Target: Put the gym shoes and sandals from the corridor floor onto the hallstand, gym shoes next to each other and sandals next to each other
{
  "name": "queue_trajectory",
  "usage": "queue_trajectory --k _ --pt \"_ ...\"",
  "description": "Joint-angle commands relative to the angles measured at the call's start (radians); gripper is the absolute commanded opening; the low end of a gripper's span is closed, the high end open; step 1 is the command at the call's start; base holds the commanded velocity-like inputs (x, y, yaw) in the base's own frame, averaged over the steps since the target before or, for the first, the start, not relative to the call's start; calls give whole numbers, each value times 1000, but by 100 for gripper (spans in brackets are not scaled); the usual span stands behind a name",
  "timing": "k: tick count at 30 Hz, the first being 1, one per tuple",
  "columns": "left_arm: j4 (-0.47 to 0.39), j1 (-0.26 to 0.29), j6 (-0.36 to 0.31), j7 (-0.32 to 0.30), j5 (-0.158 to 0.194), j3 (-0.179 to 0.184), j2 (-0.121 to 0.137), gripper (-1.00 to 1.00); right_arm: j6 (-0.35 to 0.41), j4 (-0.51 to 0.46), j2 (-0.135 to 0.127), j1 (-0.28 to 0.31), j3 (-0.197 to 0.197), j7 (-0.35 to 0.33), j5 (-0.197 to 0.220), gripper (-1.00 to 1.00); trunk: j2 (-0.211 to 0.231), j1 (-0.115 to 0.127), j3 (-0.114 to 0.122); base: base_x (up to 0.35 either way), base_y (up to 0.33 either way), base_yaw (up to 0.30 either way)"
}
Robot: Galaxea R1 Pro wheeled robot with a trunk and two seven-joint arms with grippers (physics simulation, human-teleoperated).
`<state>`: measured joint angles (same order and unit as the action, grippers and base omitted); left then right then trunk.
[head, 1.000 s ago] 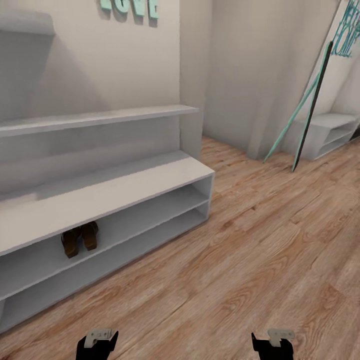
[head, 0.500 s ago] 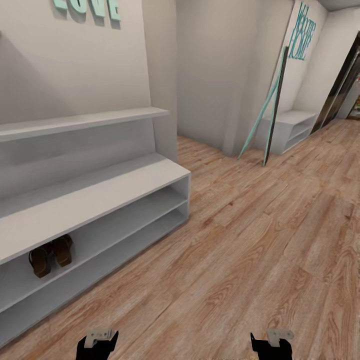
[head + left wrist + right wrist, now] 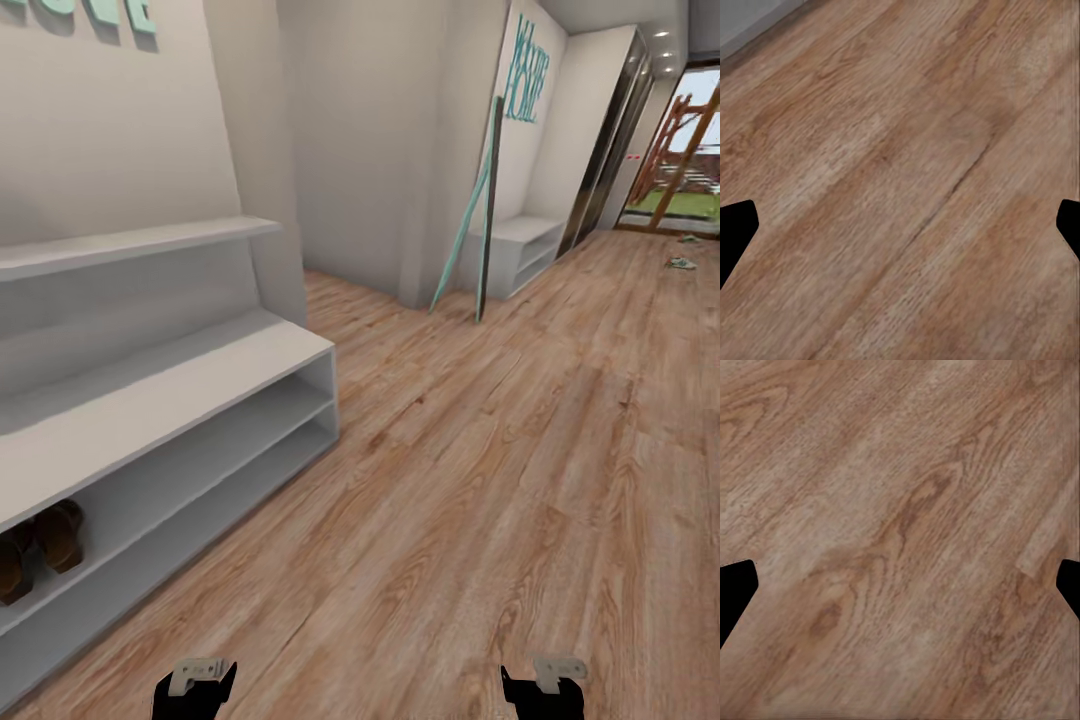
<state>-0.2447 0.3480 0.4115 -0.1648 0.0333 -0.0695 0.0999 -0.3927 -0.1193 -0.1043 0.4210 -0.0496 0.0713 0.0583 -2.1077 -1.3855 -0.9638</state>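
Reading "HOME" (image 3: 524, 85) on the far wall beyond my hallstand (image 3: 180, 385), where both sandals (image 3: 40, 548) sit; left gripper (image 3: 900, 225) and right gripper (image 3: 900, 585) spread wide, empty.

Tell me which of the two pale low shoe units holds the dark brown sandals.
The near pale grey-white hallstand, with wall shelves above; the dark brown sandals sit in its upper tier.

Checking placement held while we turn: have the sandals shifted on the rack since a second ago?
No. The sandals sit in the same spot on the rack's upper tier, under its top; their slide leftward in the head view is the camera turning right.
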Motion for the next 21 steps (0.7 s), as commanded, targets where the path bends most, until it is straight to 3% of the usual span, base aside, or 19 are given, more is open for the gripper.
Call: queue_trajectory --k 1,21 --pt "1 0 1 -10 4 -7 0 100 -3 1 0 1 -6 2 6 100 0 0 -1 0 0 -300" --pt "1 0 1 -10 4 -7 0 100 -3 1 0 1 -6 2 34 100 0 0 -1 0 0 -300"
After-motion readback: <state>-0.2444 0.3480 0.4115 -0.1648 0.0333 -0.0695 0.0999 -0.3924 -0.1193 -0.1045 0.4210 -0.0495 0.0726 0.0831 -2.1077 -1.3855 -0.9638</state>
